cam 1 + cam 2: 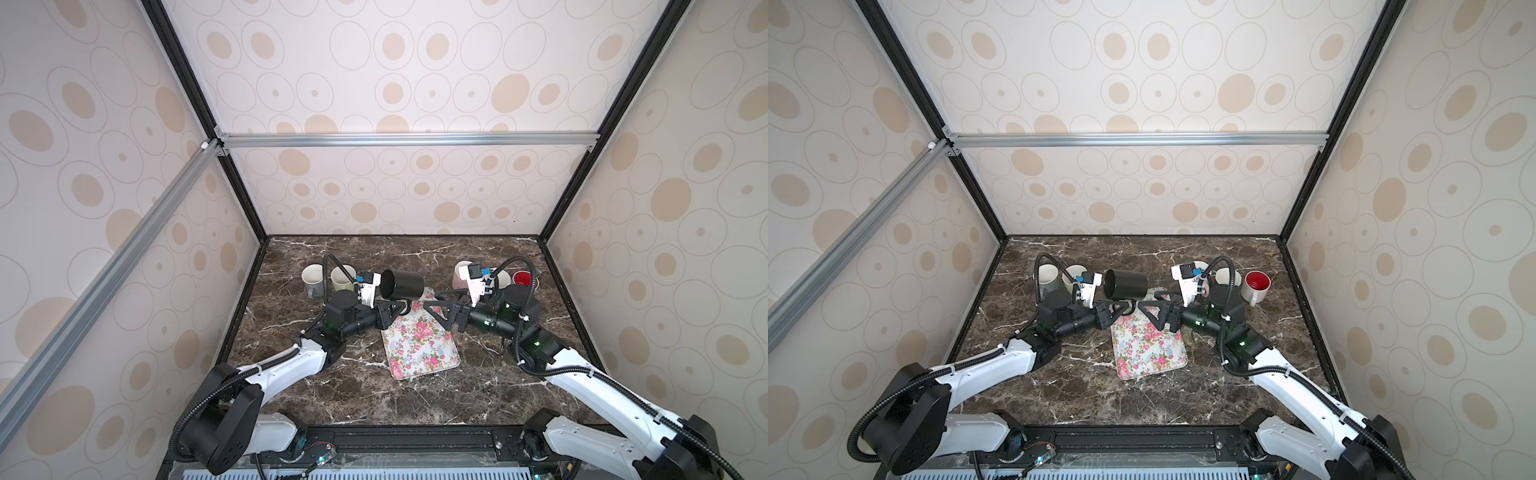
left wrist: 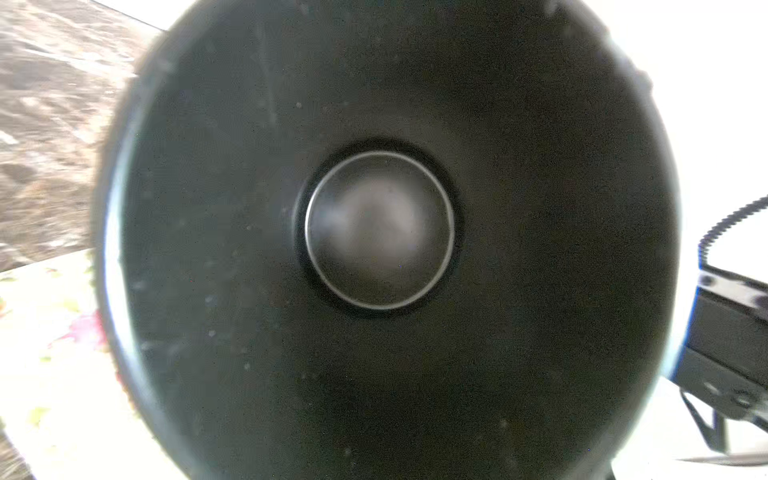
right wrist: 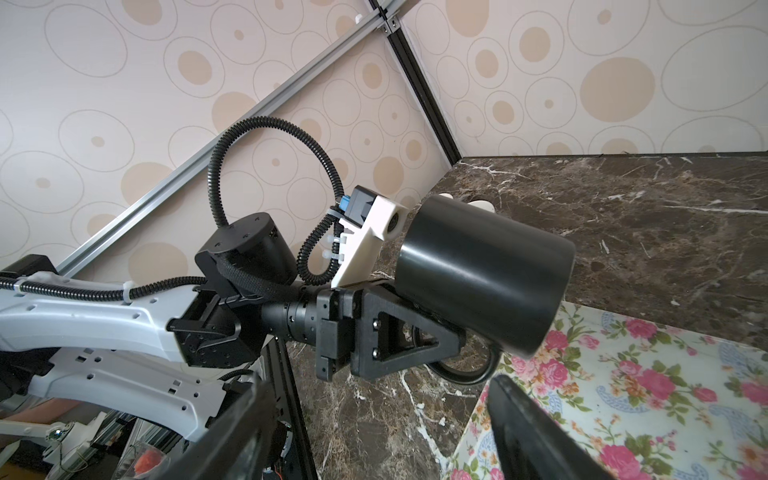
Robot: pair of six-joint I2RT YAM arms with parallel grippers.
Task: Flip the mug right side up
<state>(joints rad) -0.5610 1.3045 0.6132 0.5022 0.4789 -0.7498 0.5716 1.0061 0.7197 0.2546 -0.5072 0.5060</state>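
While my left gripper (image 1: 401, 309) pinches the mug (image 1: 405, 284) by its handle, I see the mug lying on its side, lifted over the 12 o'clock edge of the flowered tray (image 1: 419, 349), its mouth facing 9 o'clock. At the mug's 4 o'clock, my right gripper (image 1: 432, 302) stands wide and empty.

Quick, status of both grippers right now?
Left gripper: shut on the black mug, gripped by its handle, mug sideways in the air.
Right gripper: open, holding nothing.
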